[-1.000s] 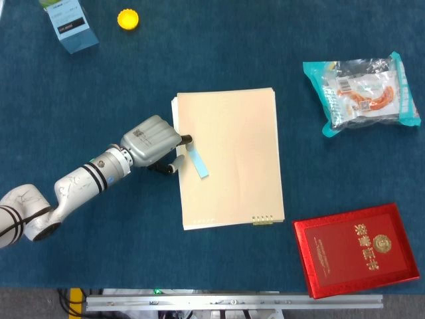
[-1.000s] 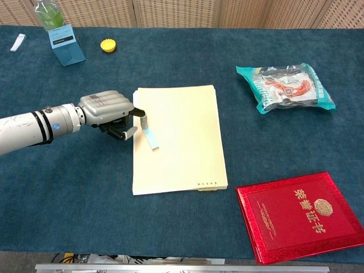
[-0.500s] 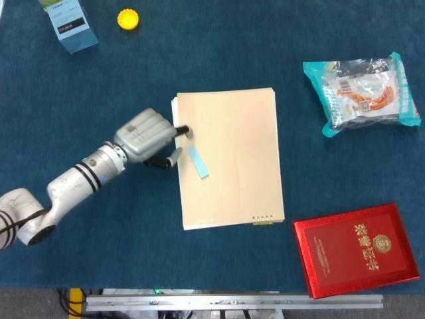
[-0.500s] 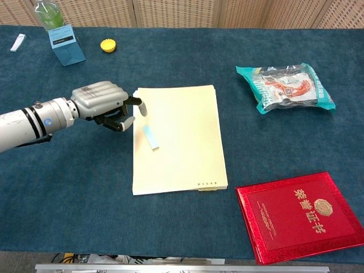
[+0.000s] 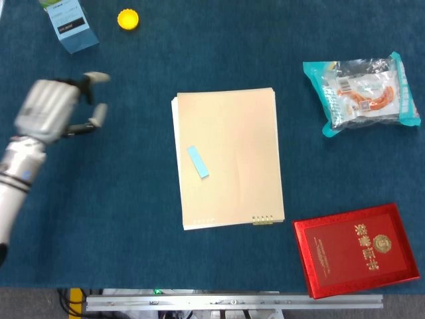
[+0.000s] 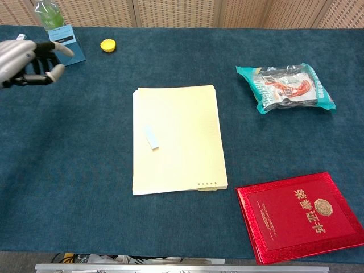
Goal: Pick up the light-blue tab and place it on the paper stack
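My left hand (image 5: pixel 56 109) hovers upper left, fingers spread, empty; the small light-blue paper tab (image 5: pixel 197 161) lies on the cream paper stack (image 5: pixel 246 133).

Gold characters and a round gold emblem are printed on the cover of the red booklet (image 5: pixel 359 249), well apart from the left hand (image 5: pixel 50 109); the characters read 荣誉证书. A dark label with illegible white print is seen on the blue box (image 5: pixel 69 25) just beyond that hand.
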Available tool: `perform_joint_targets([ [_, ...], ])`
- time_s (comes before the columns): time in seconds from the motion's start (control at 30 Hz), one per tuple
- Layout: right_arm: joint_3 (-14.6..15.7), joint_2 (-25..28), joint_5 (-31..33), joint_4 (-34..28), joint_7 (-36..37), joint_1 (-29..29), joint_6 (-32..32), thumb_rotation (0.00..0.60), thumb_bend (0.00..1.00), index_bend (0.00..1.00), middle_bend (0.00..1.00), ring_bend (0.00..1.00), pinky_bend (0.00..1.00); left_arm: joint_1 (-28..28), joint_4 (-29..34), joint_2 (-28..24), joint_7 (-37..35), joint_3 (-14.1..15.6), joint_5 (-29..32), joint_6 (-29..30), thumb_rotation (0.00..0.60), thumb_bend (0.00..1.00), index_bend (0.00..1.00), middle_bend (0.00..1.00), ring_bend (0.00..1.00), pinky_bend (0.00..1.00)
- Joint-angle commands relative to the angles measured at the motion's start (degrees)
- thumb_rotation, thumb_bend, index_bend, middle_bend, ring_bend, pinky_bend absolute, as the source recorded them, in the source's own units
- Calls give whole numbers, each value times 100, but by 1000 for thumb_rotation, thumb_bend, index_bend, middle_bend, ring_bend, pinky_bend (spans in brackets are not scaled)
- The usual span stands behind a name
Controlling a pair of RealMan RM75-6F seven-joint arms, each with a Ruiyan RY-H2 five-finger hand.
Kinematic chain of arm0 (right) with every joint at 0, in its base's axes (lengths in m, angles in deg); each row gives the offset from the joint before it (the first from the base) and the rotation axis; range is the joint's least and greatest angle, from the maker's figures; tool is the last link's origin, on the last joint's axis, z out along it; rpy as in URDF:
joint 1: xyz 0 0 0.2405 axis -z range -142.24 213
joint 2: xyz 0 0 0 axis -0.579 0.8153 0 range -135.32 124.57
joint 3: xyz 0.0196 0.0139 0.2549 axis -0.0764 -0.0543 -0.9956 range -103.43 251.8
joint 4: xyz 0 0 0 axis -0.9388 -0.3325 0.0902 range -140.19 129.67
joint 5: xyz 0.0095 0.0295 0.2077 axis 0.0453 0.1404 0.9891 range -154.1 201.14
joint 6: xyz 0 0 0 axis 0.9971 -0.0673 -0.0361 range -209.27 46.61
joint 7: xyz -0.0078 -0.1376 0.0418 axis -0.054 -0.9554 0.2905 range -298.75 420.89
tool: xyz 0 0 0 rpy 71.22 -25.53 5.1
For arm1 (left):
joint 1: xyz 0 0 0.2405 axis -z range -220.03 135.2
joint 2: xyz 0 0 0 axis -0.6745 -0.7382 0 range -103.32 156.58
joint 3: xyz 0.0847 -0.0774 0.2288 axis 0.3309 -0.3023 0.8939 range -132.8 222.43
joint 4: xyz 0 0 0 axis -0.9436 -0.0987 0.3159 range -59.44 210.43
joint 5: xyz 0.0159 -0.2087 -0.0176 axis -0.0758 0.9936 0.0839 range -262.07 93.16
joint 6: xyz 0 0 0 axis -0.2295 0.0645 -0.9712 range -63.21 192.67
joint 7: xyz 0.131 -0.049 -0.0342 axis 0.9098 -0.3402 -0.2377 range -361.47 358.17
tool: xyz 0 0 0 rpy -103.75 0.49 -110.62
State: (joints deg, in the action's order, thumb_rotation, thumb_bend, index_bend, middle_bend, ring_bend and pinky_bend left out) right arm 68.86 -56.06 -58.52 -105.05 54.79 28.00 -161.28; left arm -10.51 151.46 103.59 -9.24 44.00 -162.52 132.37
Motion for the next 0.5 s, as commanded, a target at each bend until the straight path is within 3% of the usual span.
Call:
perform_joint_targets([
  [0.03,44,-90,-29,105,24,-20,58,600,127,164,380,374,461,-488,239,-337,232,-12,227,484,395,429,219,458,433,441],
  [0.1,72,-161,-32,187,50,-20,89,600,127,164,380,373,461,-720,309,-427,294,3,272,741,553,429,221,447,426,430],
  [0.13,91,-201,-37,242,72,-22,113,600,126,164,379,372,461,-881,343,-469,330,3,313,922,595,429,226,442,424,424],
  [0.5,287,-415,-620,506,357,-43,18,600,127,164,376,370,461,-2137,678,-833,327,268,35,2277,600,429,247,435,421,405],
])
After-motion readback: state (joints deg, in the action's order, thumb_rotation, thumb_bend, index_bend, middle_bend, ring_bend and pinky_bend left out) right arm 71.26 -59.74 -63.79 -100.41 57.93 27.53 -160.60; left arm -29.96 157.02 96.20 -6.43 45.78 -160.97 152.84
